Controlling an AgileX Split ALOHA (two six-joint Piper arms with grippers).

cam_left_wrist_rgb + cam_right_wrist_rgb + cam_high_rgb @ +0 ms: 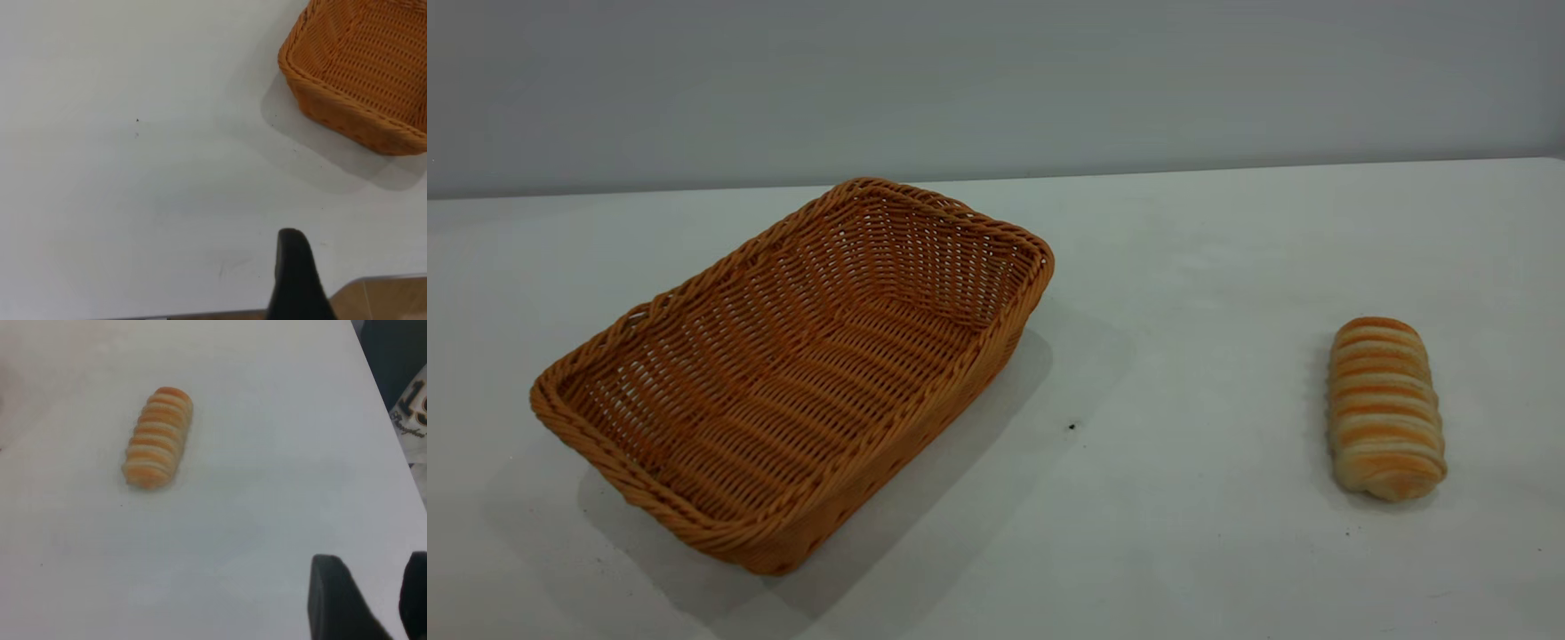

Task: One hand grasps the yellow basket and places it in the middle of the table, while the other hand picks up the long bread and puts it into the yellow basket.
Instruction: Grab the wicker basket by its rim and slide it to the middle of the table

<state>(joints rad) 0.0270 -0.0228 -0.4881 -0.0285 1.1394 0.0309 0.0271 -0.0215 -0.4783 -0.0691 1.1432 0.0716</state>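
Note:
The yellow basket [800, 382] is a large orange-tan wicker basket. It lies empty at the left of the table [1183, 267], set at an angle. One of its corners shows in the left wrist view [360, 73]. The long bread [1385, 407] is a striped roll lying on the table at the right, far from the basket. It also shows in the right wrist view [158, 437]. My left gripper [363, 267] is open and empty above the table's edge, apart from the basket; only one of its fingers [293, 267] shows. My right gripper [373, 580] is open and empty, well short of the bread.
A bare stretch of white table lies between basket and bread, with a tiny dark speck [1072, 427]. The table's edge and brown floor [387, 300] show by the left gripper. The table's side edge [390, 420] runs close to the right gripper.

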